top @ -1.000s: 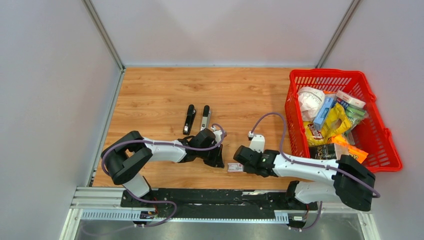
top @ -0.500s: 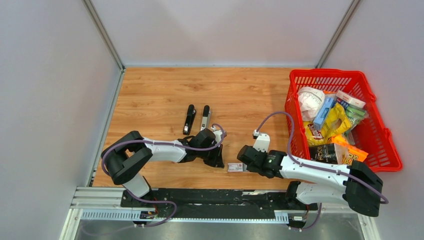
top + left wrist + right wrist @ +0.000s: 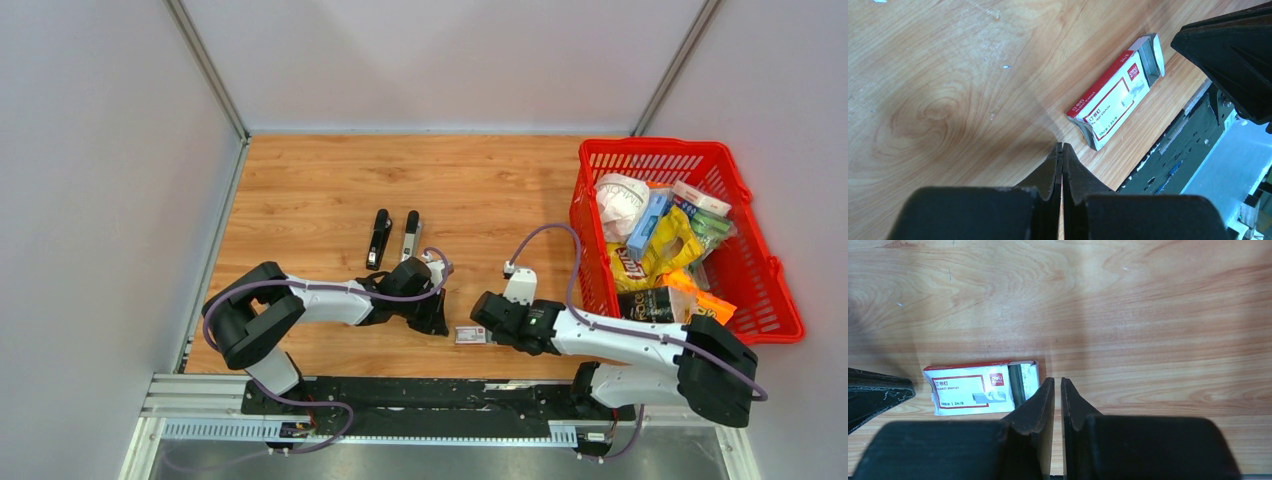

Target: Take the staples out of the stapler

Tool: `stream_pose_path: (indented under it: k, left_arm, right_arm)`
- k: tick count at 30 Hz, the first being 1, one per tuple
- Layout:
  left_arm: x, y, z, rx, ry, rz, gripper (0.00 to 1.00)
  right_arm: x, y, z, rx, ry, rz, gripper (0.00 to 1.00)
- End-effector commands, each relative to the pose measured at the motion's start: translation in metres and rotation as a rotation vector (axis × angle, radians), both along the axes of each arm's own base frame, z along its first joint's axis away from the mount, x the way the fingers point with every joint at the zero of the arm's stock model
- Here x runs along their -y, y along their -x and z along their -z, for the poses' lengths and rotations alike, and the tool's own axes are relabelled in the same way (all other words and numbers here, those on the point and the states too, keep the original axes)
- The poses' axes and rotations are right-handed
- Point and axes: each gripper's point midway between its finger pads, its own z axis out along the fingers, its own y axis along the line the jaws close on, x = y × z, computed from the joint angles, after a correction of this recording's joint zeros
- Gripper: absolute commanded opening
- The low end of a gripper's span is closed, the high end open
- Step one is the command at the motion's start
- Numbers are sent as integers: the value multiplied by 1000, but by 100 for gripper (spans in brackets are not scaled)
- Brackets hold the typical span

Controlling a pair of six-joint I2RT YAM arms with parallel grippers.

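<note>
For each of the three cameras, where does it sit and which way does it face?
Top external: fixed above and behind the arms, looking down on the wooden table and red plastic basket; both arms show.
Left wrist: on the left arm, looking down past the shut left claw at the small white-and-red printed box.
Right wrist: on the right arm, looking down past the right claw at the same box.
Shared: both wrist views show the box, and each shows the other arm's black claw at its edge.

I work in a lab test cell: plain pale panel walls [image 3: 100, 150] on aluminium posts [image 3: 205, 65] box in my wooden table [image 3: 300, 190], with a metal rail [image 3: 190, 405] along its near edge.
</note>
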Motion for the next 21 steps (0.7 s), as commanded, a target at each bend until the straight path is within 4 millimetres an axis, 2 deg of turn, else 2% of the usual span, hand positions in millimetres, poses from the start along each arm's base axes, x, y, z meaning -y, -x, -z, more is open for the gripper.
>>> stream_pose_path:
  k: [1,14,21]
  left_arm:
    - [-1,1,1,8,-18,-1,0]
    - [-2,2,2,8,-20,-2,0]
    - [-1,1,2,6,-18,0,0]
  right_arm:
    - [-12,-9,-5,39,-40,10,12]
    - [-25,-7,2,12,-65,-16,10]
    - [-25,-7,3,8,-64,-19,10]
